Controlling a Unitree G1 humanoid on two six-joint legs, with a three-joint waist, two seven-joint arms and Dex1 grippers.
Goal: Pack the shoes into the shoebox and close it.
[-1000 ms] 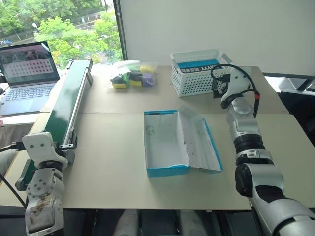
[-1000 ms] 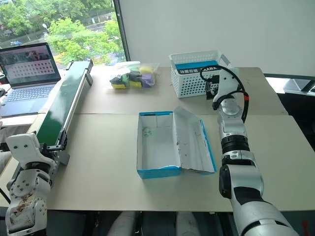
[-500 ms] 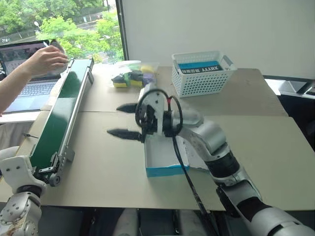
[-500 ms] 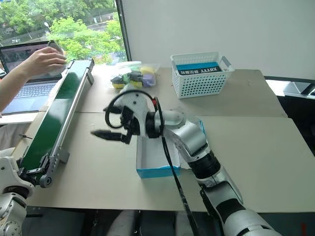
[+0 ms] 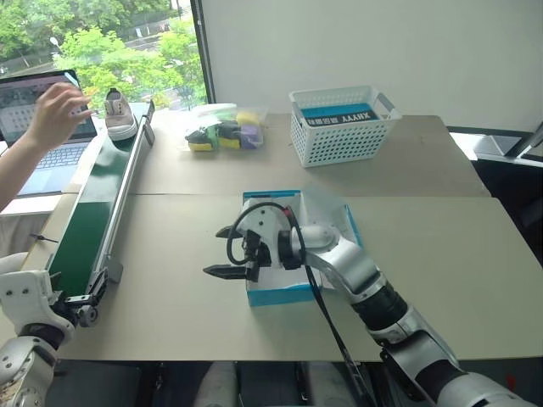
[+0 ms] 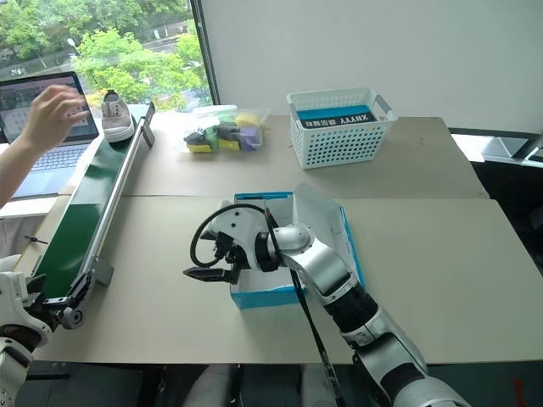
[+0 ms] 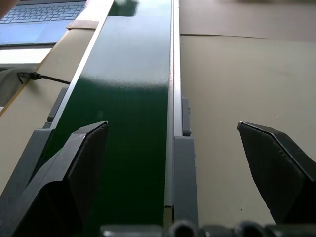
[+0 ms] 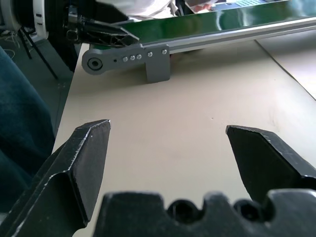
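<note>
— Watching that right end effector (image 5: 227,251), fingers spread and empty, reaching across the open shoebox (image 5: 293,246) toward the green conveyor (image 5: 102,203). Risky?

— A bit. Its arm lies right over the box; a careless sweep could, I think, shove it along the table (image 5: 441,254) or fold the lid.

— And the shoe?

— One grey sneaker (image 5: 119,114) sits at the conveyor's far end, just beside a person's hand (image 5: 53,110). I see no second one.

— The left end effector (image 7: 175,163)?

— Open too, empty, pointing along the belt's near end. If both go for the sneaker, they might collide, or catch that hand.
</note>
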